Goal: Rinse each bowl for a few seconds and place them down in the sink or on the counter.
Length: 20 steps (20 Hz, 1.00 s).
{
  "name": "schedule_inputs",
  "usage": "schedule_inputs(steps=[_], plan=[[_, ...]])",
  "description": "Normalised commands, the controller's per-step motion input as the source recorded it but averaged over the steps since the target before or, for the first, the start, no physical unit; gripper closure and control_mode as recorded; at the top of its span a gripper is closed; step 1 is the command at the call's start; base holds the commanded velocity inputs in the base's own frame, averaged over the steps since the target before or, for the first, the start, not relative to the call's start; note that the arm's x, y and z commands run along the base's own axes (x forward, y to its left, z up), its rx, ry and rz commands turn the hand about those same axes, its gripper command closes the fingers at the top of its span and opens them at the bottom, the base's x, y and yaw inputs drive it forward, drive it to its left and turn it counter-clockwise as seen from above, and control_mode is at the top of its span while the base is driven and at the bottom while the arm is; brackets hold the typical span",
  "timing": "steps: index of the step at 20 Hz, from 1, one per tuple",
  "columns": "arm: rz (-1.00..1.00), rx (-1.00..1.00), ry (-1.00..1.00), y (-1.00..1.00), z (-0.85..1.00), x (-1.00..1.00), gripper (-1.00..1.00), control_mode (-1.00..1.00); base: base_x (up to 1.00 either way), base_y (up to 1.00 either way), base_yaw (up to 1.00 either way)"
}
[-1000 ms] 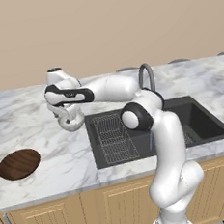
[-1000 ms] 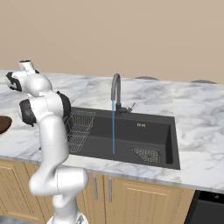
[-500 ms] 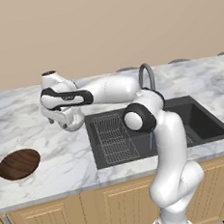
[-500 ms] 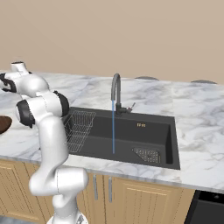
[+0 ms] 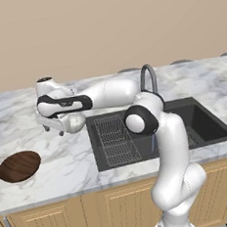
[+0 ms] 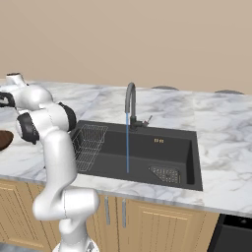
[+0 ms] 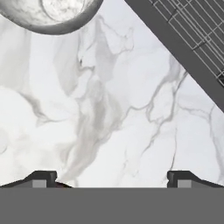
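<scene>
End effector [image 5: 54,129] further left, apparently open.

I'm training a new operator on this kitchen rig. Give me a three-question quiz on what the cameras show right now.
1. True or false: water runs from the faucet into the sink.
2. The wood-grain bowl lies: A) in the sink, B) on the counter left of the sink, C) in the pincer.
3. Fill in: in the hand view the pincer's jaws stand ____ over bare marble, with the speckled bowl at the top edge of that view.

Key: 1 true; 2 B; 3 open, holding nothing.
</scene>
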Motion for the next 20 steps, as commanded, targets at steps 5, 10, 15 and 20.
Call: schedule_inputs(steps=[5,10,15,20], plan=[[0.1,0.0,-0.01,0.14,-0.03,-0.19,-1.0,-1.0,0.0,0.0,0.0],[0.1,0.0,-0.03,0.17,0.0,-0.17,-1.0,-1.0,0.0,0.0,0.0],[0.09,0.02,0.0,0.14,0.0,-0.11,-1.0,-1.0,0.0,0.0,0.0],[0.07,0.03,0.0,0.09,0.0,-0.07,-1.0,-1.0,0.0,0.0,0.0]])
